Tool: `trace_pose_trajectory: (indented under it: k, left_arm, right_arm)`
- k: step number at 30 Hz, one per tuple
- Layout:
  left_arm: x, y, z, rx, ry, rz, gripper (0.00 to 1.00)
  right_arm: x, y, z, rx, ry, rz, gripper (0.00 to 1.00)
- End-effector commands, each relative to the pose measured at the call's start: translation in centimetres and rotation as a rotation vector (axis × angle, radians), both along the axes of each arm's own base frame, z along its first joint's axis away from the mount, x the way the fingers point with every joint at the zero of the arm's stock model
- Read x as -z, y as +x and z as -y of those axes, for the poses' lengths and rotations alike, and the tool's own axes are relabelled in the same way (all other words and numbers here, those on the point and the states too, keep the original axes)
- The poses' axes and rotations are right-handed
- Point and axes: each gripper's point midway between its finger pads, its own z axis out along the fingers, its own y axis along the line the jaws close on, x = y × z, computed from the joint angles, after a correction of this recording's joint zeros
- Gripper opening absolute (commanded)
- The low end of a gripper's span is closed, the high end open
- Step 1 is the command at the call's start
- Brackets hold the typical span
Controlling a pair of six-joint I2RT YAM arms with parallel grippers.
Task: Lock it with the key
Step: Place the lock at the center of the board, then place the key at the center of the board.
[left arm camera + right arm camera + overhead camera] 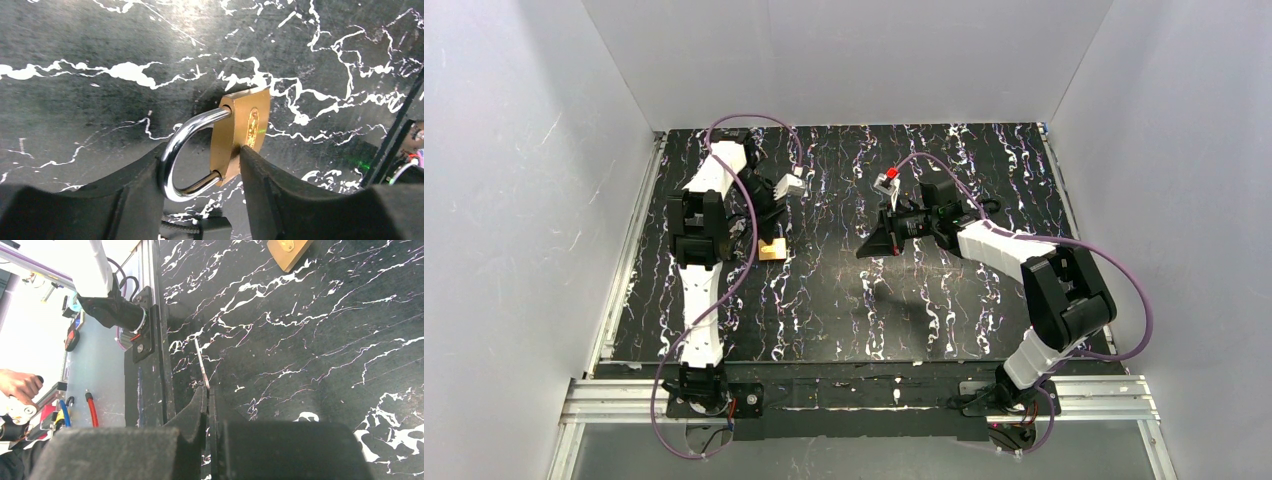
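The brass lock (245,132) lies with its broad face up on the black marbled table, its silver shackle (182,145) pointing left; both shackle ends meet the body. My left gripper (202,155) is shut on it, one finger (135,185) on the shackle and the other on the body. In the top view the lock (772,251) sits under the left gripper (769,237). My right gripper (207,390) is shut on a thin metal key (201,365), held above the table right of the lock (287,250). In the top view the right gripper (872,243) is at mid-table.
White walls enclose the table on three sides. An aluminium rail (864,395) runs along the near edge. Purple cables loop off both arms. The right wrist view shows the table edge (150,340), and beyond it a person's hand (20,385) and a red cable (92,410).
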Motion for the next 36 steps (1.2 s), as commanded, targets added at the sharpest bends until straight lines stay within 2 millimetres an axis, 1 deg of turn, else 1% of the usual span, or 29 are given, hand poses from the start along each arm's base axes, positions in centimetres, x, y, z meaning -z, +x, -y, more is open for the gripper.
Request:
trace_pose_trajectory:
  k: [1, 3, 4, 5, 6, 7, 9, 11, 12, 15, 16, 17, 18, 19, 20, 21, 24, 25, 27, 28, 29, 30, 32, 34, 36]
  left_arm:
    - [-1.4, 1.8, 0.9, -0.017, -0.027, 0.085, 0.54]
    - [-2.0, 1.9, 1.3, -0.03, -0.041, 0.095, 0.61]
    - [-2.3, 1.8, 1.5, -0.038, -0.046, 0.097, 0.69]
    - [-2.7, 1.8, 1.7, -0.051, -0.051, 0.104, 0.8]
    - [-3.2, 1.6, 1.8, -0.064, -0.055, 0.109, 0.95]
    - [-3.6, 1.5, 1.9, -0.072, -0.058, 0.115, 0.98]
    - [-5.0, 1.4, 1.9, -0.107, -0.058, 0.147, 0.98]
    - [-6.8, 1.8, 1.8, -0.169, -0.079, 0.188, 0.98]
    - [-8.1, 2.0, 1.7, -0.213, -0.101, 0.206, 0.98]
    - [-13.4, 2.9, 1.1, -0.416, -0.227, 0.245, 0.98]
    - [-14.9, 3.1, 0.7, -0.487, -0.275, 0.244, 0.98]
    - [-16.4, 3.4, -0.3, -0.575, -0.318, 0.256, 0.98]
    - [-18.4, 3.3, -0.9, -0.638, -0.36, 0.283, 0.98]
    - [-19.4, 3.1, -1.5, -0.709, -0.392, 0.284, 0.98]
    - [-19.7, 3.2, -2.0, -0.777, -0.423, 0.272, 0.98]
    - [-20.9, 2.6, -2.3, -0.826, -0.454, 0.293, 0.98]
    - [-22.1, 0.9, -3.1, -0.944, -0.489, 0.33, 0.98]
    - [-22.6, 0.3, -3.1, -0.968, -0.503, 0.354, 0.98]
    - [-23.6, -0.6, -3.6, -1.023, -0.515, 0.419, 0.98]
    - [-24.3, -0.9, -3.9, -1.057, -0.519, 0.454, 0.98]
    - [-24.7, -1.1, -4.3, -1.089, -0.522, 0.479, 0.98]
    - [-25.3, -1.4, -4.6, -1.118, -0.527, 0.502, 0.98]
    - [-26.0, -1.7, -4.9, -1.168, -0.53, 0.519, 0.98]
    - [-26.3, -1.9, -5.0, -1.218, -0.536, 0.492, 0.98]
    - [-26.4, -2.2, -4.8, -1.237, -0.546, 0.464, 0.98]
  right_arm:
    - [-1.2, 0.7, -0.3, -0.005, 0.021, 0.036, 0.01]
    - [-1.3, 1.0, -0.4, 0.005, 0.019, 0.04, 0.01]
    - [-1.4, 1.2, -0.4, 0.012, 0.017, 0.043, 0.01]
    - [-1.5, 1.4, -0.5, 0.018, 0.015, 0.046, 0.01]
    - [-1.7, 1.6, -0.5, 0.024, 0.014, 0.05, 0.01]
    - [-1.9, 1.8, -0.6, 0.028, 0.013, 0.054, 0.01]
    - [-2.3, 2.3, -0.7, 0.043, 0.005, 0.072, 0.01]
    - [-3.1, 3.3, -1.0, 0.064, -0.002, 0.113, 0.01]
    - [-3.3, 3.9, -1.1, 0.08, -0.014, 0.132, 0.01]
    - [-4.0, 5.8, -2.0, 0.119, -0.041, 0.184, 0.01]
    - [-4.1, 6.4, -2.5, 0.126, -0.045, 0.194, 0.01]
    - [-4.1, 6.9, -3.0, 0.13, -0.05, 0.2, 0.01]
    - [-4.1, 7.2, -3.7, 0.128, -0.054, 0.206, 0.01]
    - [-4.1, 7.4, -4.4, 0.122, -0.056, 0.208, 0.01]
    - [-4.0, 7.6, -5.1, 0.12, -0.059, 0.211, 0.01]
    - [-3.9, 7.6, -6.0, 0.121, -0.058, 0.217, 0.01]
    - [-3.9, 8.0, -8.8, 0.132, -0.038, 0.247, 0.01]
    - [-4.0, 8.1, -9.8, 0.129, -0.028, 0.254, 0.01]
    - [-3.3, 8.0, -11.9, 0.118, -0.028, 0.259, 0.01]
    - [-3.8, 8.2, -13.2, 0.109, -0.018, 0.276, 0.01]
    - [-3.5, 8.3, -14.4, 0.1, -0.023, 0.277, 0.01]
    - [-3.1, 8.4, -15.4, 0.087, -0.029, 0.271, 0.01]
    - [-1.2, 8.7, -17.3, 0.059, -0.056, 0.238, 0.01]
    - [0.2, 8.7, -18.9, 0.031, -0.071, 0.219, 0.01]
    - [1.7, 8.8, -20.2, 0.016, -0.085, 0.206, 0.01]
